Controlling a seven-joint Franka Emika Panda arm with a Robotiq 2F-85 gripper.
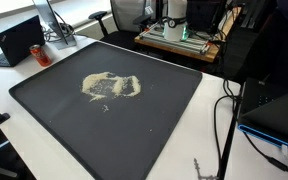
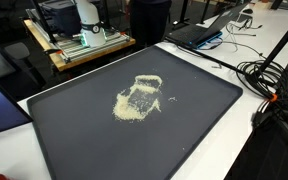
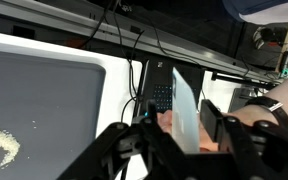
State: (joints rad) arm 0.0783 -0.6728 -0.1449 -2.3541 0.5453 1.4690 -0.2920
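In the wrist view my gripper (image 3: 179, 128) hangs over the white table edge beside the black mat (image 3: 44, 95). Its jaws stand apart on either side of a pale, translucent flat sheet (image 3: 184, 100) that stands upright between them. The right pad (image 3: 212, 120) is close against the sheet, while a gap shows between the sheet and the left finger (image 3: 144, 130). A person's hand (image 3: 167, 122) shows behind the sheet, apparently holding it. A pale powdery pile (image 1: 110, 87) lies mid-mat in both exterior views (image 2: 139, 97). The gripper does not appear in either exterior view.
A dark keypad device (image 3: 160, 90) and black cables (image 3: 134, 60) show beyond the white table's edge. A laptop (image 1: 19, 40) stands off one mat corner. Another laptop (image 2: 209, 30) and tangled cables (image 2: 269, 75) sit beside the mat. The robot base (image 1: 174, 25) is behind it.
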